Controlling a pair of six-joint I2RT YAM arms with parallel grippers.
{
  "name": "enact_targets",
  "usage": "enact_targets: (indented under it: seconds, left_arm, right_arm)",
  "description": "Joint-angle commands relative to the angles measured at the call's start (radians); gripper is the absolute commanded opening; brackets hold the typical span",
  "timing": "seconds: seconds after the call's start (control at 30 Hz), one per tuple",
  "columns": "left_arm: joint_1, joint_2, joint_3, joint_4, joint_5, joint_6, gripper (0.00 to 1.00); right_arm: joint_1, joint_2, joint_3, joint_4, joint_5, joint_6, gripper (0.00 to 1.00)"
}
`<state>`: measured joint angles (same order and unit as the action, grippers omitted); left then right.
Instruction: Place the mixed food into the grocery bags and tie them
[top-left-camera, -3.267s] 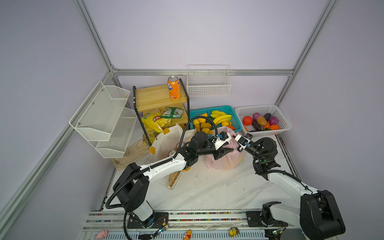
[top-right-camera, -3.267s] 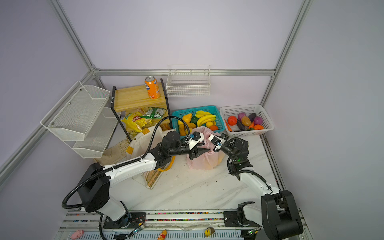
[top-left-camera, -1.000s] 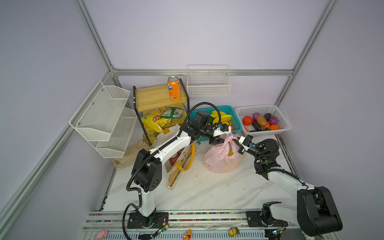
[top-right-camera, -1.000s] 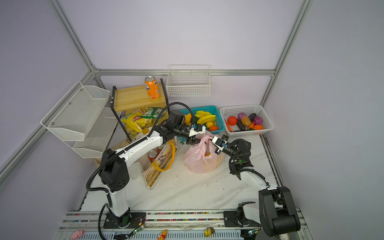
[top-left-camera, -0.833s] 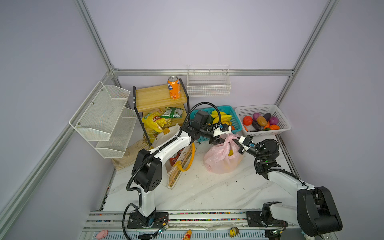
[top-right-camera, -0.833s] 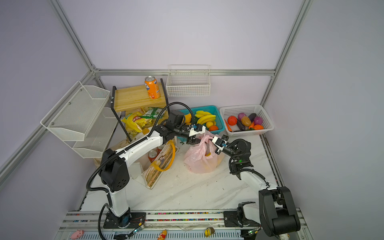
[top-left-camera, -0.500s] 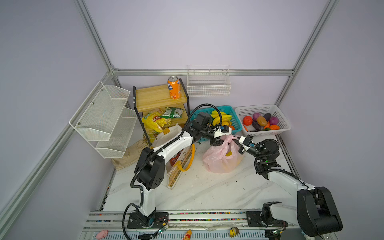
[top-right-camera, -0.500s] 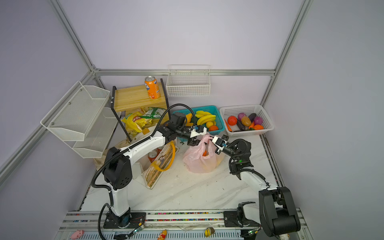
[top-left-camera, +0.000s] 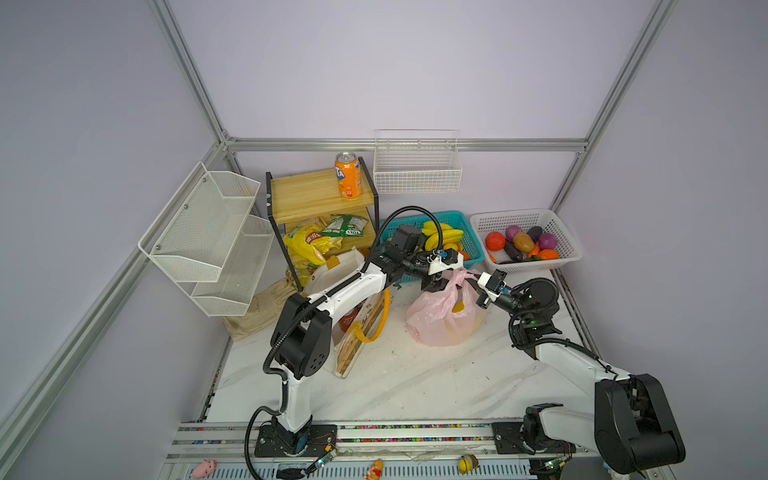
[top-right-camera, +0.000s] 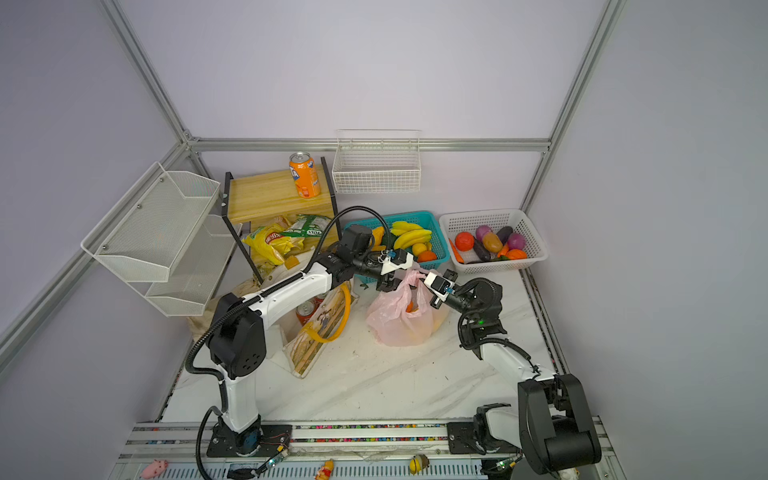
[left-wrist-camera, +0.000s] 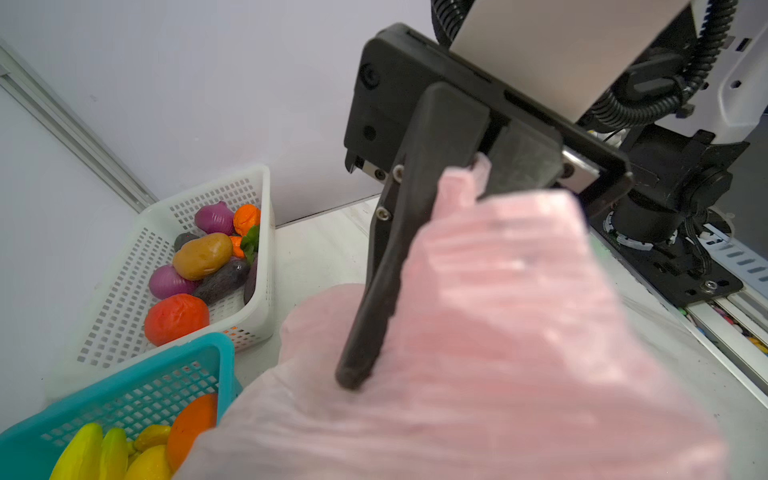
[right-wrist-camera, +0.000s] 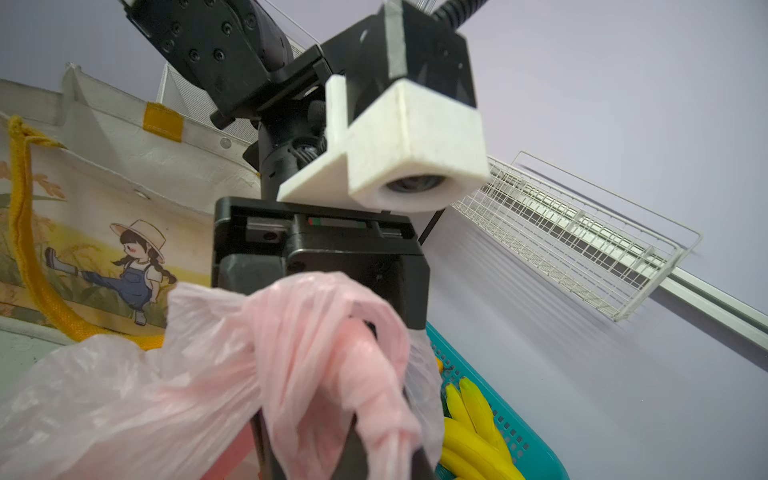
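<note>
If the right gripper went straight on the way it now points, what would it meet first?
Beyond the pink bag handle it clamps, the right gripper would probably meet the left gripper first; their gap is unclear.

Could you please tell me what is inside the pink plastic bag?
Through the pink plastic bag an orange shape and a yellow shape show. Crumpled plastic hides the rest, so the full contents cannot be told.
</note>
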<state>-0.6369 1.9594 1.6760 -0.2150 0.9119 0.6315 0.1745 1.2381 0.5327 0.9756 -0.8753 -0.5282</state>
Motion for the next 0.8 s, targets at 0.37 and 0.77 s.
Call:
enact_targets:
  seconds: [0.37,0.77]
  left_arm:
    - [0.000,-0.046,-0.077,0.103,0.069,-0.078,0.49]
    - [0.002,-0.105,-0.177,0.259,0.049,-0.192,0.48]
  right_arm:
    - [-0.003,-0.012,0.035,0.006,0.005,-0.022,0.00]
    - [-0.004,-0.009,0.037,-0.021,0.014,-0.046,0.00]
